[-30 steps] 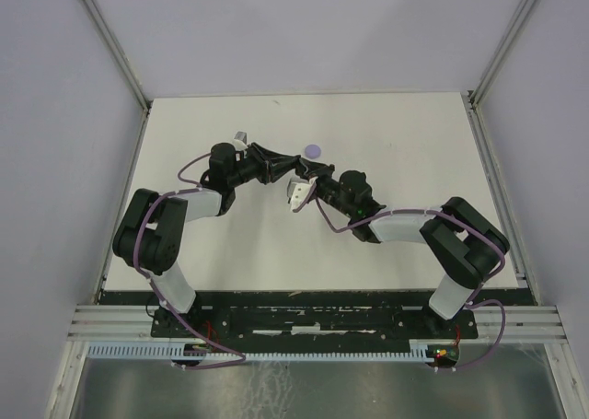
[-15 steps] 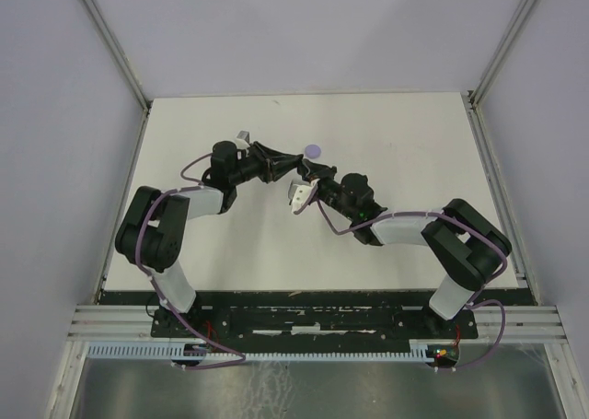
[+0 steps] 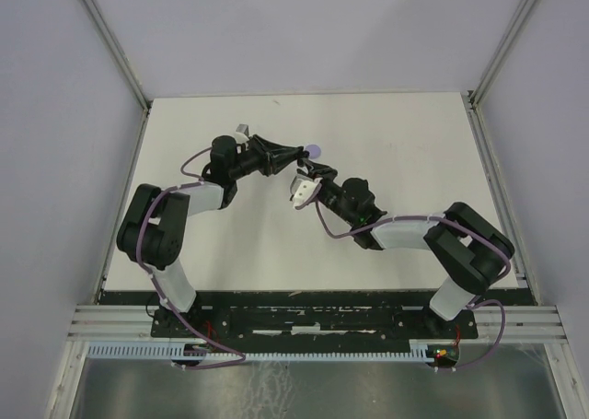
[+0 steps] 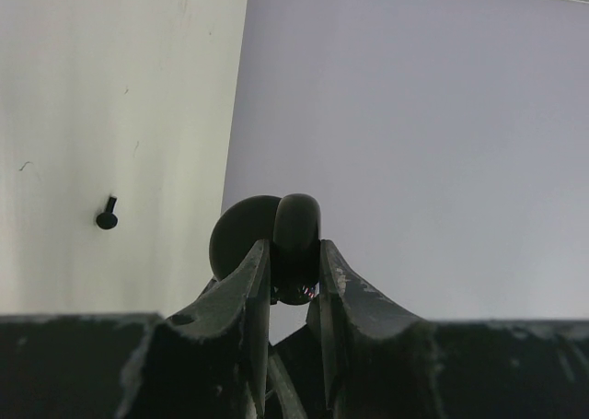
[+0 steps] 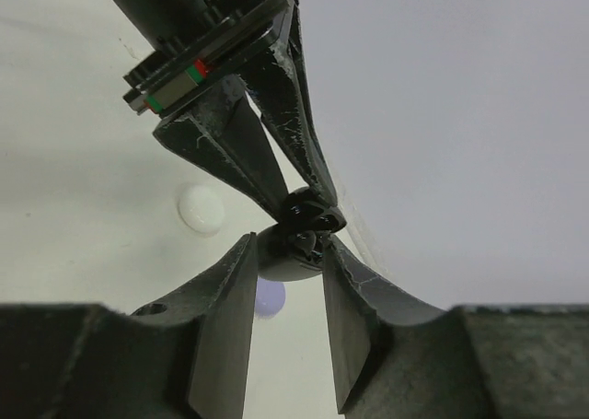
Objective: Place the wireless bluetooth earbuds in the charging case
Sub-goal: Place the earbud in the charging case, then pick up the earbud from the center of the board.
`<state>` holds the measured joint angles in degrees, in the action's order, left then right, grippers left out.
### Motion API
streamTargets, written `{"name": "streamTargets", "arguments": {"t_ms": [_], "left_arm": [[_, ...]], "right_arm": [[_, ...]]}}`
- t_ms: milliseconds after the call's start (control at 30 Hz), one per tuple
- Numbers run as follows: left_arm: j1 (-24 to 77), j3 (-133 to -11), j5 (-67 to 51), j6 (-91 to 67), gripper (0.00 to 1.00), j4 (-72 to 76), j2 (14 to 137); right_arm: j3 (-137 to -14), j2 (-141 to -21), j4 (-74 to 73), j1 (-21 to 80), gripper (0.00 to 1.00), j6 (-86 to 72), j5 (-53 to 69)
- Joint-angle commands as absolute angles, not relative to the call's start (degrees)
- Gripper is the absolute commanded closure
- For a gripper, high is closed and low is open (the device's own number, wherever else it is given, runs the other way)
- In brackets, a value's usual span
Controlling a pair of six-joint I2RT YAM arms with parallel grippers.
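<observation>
A black charging case [image 4: 299, 221] is held above the table between both grippers, its round lid [image 4: 241, 237] open to one side. My left gripper [image 4: 293, 253] is shut on its upper part, and also shows in the top view [image 3: 296, 154]. My right gripper [image 5: 288, 253] comes from the opposite side, its jaws opening around the case's rounded lower half [image 5: 287, 261]; in the top view it is right next to the left one [image 3: 308, 168]. One small black earbud [image 4: 107, 218] lies on the table to the right. Other earbuds are out of view.
A lilac puck [image 3: 315, 149] lies on the table just beyond the grippers; it also shows in the right wrist view [image 5: 270, 297]. A white puck [image 5: 201, 207] lies near it. The pale back wall stands close behind.
Both grippers have barely moved. The right arm has turned a little at the wrist.
</observation>
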<state>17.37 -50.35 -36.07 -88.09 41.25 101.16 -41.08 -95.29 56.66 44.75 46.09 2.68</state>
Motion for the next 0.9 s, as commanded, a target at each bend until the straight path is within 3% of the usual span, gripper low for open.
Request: {"name": "streamTargets", "arguments": {"t_ms": [0, 200, 367, 500, 600, 700, 867], "left_arm": [[17.4, -52.9, -36.0, -88.3, 0.97, 45.5, 101.5], [17.4, -52.9, -36.1, -86.8, 0.97, 45.3, 102.3], [17.4, -52.8, -36.4, -85.5, 0.97, 45.3, 102.4], [17.4, -52.4, -36.9, -84.5, 0.97, 46.2, 102.4], [17.3, -52.3, -38.4, -83.8, 0.97, 48.6, 102.8], [17.0, -51.5, -40.1, -83.4, 0.97, 50.9, 103.1], [16.1, -49.6, -41.6, -82.1, 0.97, 53.2, 102.9]], "right_arm": [[-39.9, -91.8, 61.6, 45.3, 0.54, 39.5, 1.7], [-41.5, -87.2, 60.3, 45.3, 0.38, 35.2, -5.9], [-46.3, -83.6, 50.0, 44.9, 0.25, 31.2, -24.0], [-48.8, -82.3, 44.0, 43.4, 0.24, 25.6, -39.1], [-55.3, -80.5, 20.1, 40.2, 0.24, 11.5, -45.9], [-67.5, -82.2, -10.4, 33.4, 0.27, -6.6, -37.1], [-77.8, -90.2, -33.9, 30.0, 0.25, -10.9, -32.0]]}}
